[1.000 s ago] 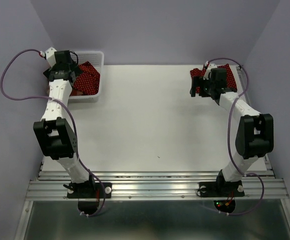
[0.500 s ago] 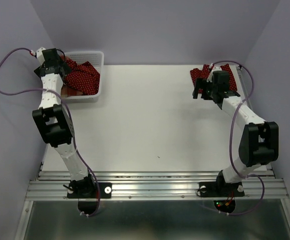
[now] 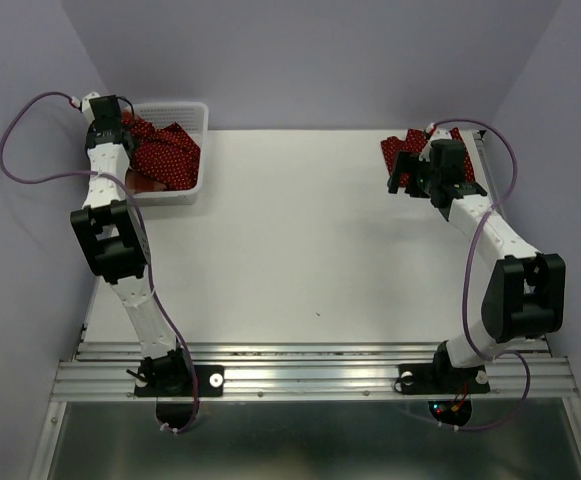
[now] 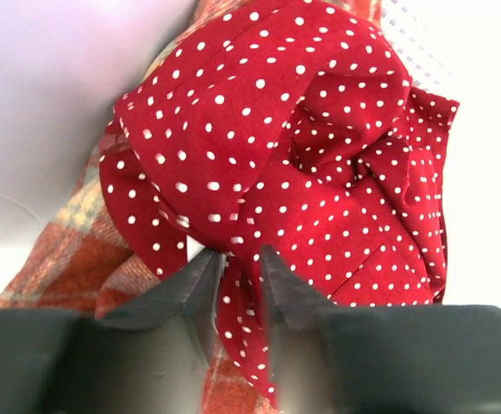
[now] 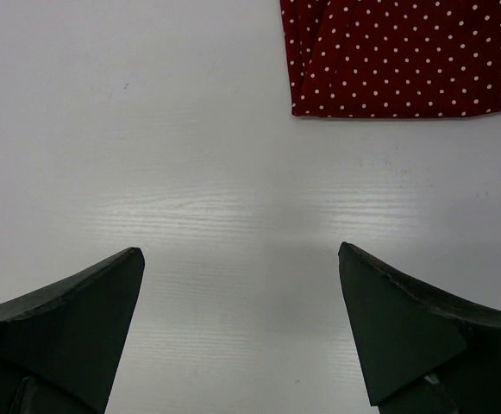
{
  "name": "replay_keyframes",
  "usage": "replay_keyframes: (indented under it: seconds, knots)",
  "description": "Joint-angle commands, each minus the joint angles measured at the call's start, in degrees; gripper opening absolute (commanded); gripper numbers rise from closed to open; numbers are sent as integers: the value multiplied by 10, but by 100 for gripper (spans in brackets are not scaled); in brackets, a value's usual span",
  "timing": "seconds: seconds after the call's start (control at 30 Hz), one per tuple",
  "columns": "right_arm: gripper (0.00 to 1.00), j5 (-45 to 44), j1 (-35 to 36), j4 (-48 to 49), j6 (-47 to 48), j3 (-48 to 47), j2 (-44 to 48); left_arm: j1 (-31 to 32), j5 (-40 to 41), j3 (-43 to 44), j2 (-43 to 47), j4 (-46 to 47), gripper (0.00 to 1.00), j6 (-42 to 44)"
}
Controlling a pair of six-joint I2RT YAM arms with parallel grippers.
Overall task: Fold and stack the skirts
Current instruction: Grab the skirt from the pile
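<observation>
A crumpled dark red polka-dot skirt (image 3: 170, 155) lies in the white mesh basket (image 3: 198, 112) at the back left. It rests on the red-and-cream plaid skirt (image 4: 65, 254). My left gripper (image 4: 240, 254) reaches into the basket's left end (image 3: 120, 128), its jaws pinched on a fold of the polka-dot skirt (image 4: 319, 155). A second polka-dot skirt (image 3: 398, 147) lies folded flat at the back right; its corner (image 5: 405, 60) shows ahead of my right gripper (image 5: 241, 259). That gripper (image 3: 402, 178) hovers open over bare table just in front of it.
The white table (image 3: 300, 240) runs between the basket and the folded skirt. Lilac walls close in on the left, back and right. A metal rail (image 3: 310, 365) with both arm bases marks the near edge.
My left gripper swung to the basket's far left end, dropped onto the cloth and closed from wide open onto a fold. The right arm straightened a little, still open.
</observation>
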State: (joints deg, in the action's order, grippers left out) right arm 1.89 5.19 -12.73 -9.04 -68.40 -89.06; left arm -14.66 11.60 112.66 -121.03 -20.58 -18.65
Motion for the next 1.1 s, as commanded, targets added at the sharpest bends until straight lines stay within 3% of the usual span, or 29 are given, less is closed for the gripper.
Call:
replay_keyframes:
  seconds: [0.0, 0.03, 0.1, 0.13, 0.33, 0.5, 0.77, 0.93, 1.07]
  knots:
    - [100, -15, 0, 4, -14, 2, 12, -6, -16, 29, -4, 21, 26, -2]
    - [100, -15, 0, 3, -17, 2, 12, -6, -19, 32, -8, 21, 14, -2]
    - [100, -15, 0, 3, -19, 0, 8, -6, -24, 37, -9, 20, 1, -6]
    - [100, -14, 0, 2, -20, -1, 7, -6, -24, 37, -9, 20, 0, -6]
    - [100, -14, 0, 1, -25, -6, 4, -6, -58, -4, 32, 63, 0, -2]
    - [100, -14, 5, 12, -25, 2, 18, -6, -117, -127, 155, 169, 0, 7]
    - [100, -43, 5, 55, -24, 42, 67, -3, -263, -222, 313, 333, 0, -15]
    - [100, -58, 5, 76, -24, 60, 97, 21, -358, -235, 381, 451, 0, -44]
    - [100, -65, 5, 109, -36, 84, 133, 74, -396, -181, 405, 463, 0, -55]
